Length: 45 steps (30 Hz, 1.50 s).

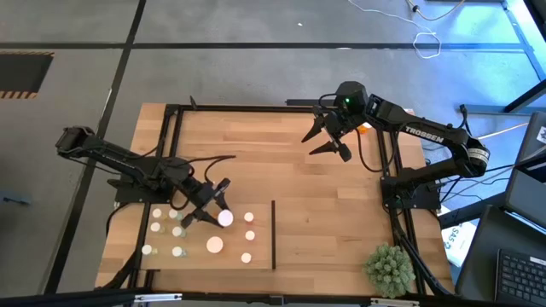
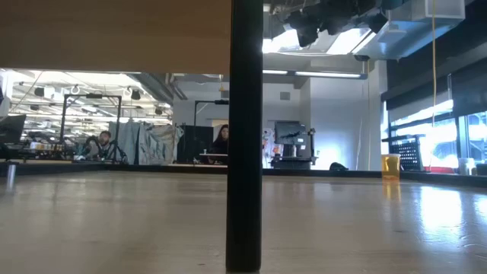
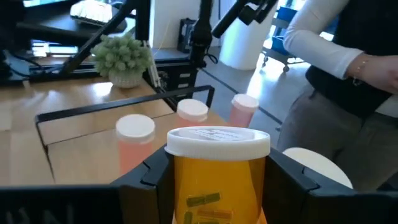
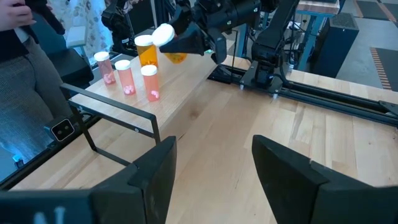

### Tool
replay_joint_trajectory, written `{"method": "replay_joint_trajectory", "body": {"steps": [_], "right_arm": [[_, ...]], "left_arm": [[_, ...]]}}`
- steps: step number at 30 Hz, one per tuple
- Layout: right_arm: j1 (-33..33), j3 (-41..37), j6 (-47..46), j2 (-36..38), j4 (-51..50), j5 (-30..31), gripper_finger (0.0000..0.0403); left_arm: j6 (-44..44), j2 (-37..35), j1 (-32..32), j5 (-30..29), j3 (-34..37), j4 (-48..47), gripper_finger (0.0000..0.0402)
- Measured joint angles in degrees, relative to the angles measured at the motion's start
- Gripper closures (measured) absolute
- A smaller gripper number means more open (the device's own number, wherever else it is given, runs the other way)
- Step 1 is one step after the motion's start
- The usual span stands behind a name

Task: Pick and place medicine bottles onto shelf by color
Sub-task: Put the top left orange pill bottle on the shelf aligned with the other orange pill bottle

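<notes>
Spanning planked tabletop [image 1: 324, 196], pale shelf [image 1: 171, 256], dark divider [image 1: 273, 234].

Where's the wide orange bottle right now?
The wide orange bottle sits between the left gripper fingers, over the shelf at the table's left side in the high view, beside the pinkish bottles.

You see a tabletop [image 1: 324, 196] of planked wood with a smooth, faintly glossy finish, and a paler, smoother shelf [image 1: 200, 256] on it. The orange bottle [image 3: 214, 186] looks like translucent glossy plastic under a matt white cap [image 3: 217, 140] (ribbed at the edge). The left gripper [image 3: 217, 186] has matt black fingers [image 3: 149, 180].
</notes>
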<state>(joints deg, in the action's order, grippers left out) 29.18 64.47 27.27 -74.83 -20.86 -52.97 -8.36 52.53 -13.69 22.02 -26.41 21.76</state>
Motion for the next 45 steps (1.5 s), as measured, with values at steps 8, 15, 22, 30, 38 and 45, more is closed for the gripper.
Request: {"method": "replay_joint_trajectory", "body": {"steps": [8,15,22,30,38,45], "right_arm": [[0.01,0.00,0.00,0.00,0.00,0.00,0.0189],[0.01,0.00,0.00,0.00,0.00,0.00,0.0189],[-0.01,0.00,0.00,0.00,0.00,0.00,0.0189],[0.01,0.00,0.00,0.00,0.00,0.00,0.0189],[0.01,0.00,0.00,0.00,0.00,0.00,0.0189],[-0.01,0.00,0.00,0.01,0.00,0.00,0.0189]], "left_arm": [[1.66,0.00,1.09,1.73,2.14,5.00,0.0238],[-2.15,-0.04,1.42,1.94,11.64,27.29,0.0238],[-1.86,0.00,2.73,4.64,12.00,26.86,0.0238],[1.12,0.00,6.14,6.38,12.00,26.91,0.0235],[1.58,1.98,6.18,6.19,12.00,26.20,0.0222],[2.84,3.41,5.68,6.38,12.00,26.75,0.0221]]}}
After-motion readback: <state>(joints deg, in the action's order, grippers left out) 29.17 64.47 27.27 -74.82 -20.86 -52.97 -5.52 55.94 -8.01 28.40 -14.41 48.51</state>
